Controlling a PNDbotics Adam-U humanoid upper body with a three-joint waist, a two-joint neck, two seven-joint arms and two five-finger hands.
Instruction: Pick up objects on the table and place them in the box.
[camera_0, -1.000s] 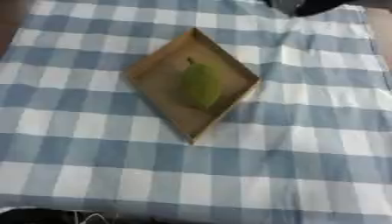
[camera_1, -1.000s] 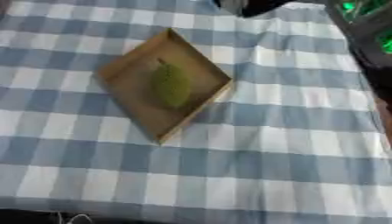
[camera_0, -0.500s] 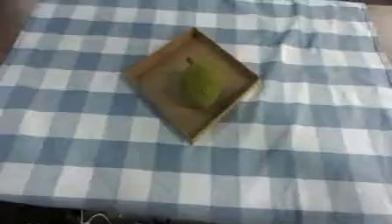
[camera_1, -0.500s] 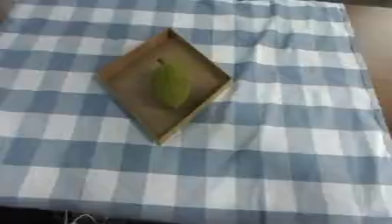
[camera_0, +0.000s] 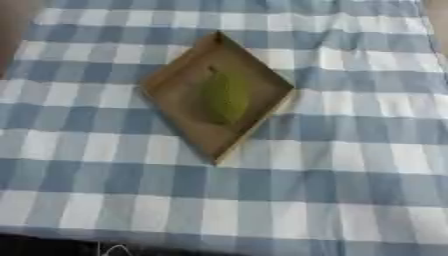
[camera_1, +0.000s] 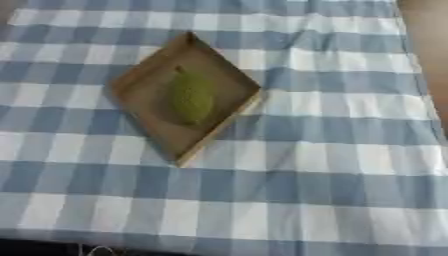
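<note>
A blue-and-white checked cloth (camera_0: 79, 150) covers the table from the left edge across to the right, and a strip of bare brown table surface (camera_1: 429, 30) shows past its right border. Left of the middle sits a shallow, square, brown cardboard box (camera_0: 179, 82), turned so that it reads as a diamond: one corner points to the far side of the table, the opposite corner toward the robot. Inside it, lying on the box floor somewhat right of the box's centre, is a green, elongated, pear-like fruit (camera_0: 226, 97). Its long axis runs roughly from far to near, leaning only slightly, with the narrow stem end pointing to the far side and the rounder, fuller end toward the near-right wall of the box, close to that wall. Nothing else lies in the box with it, and the cloth around the box carries only its checks and a few soft folds near the far right. Neither robot hand appears in either eye view, so how their fingers stand cannot be told.
</note>
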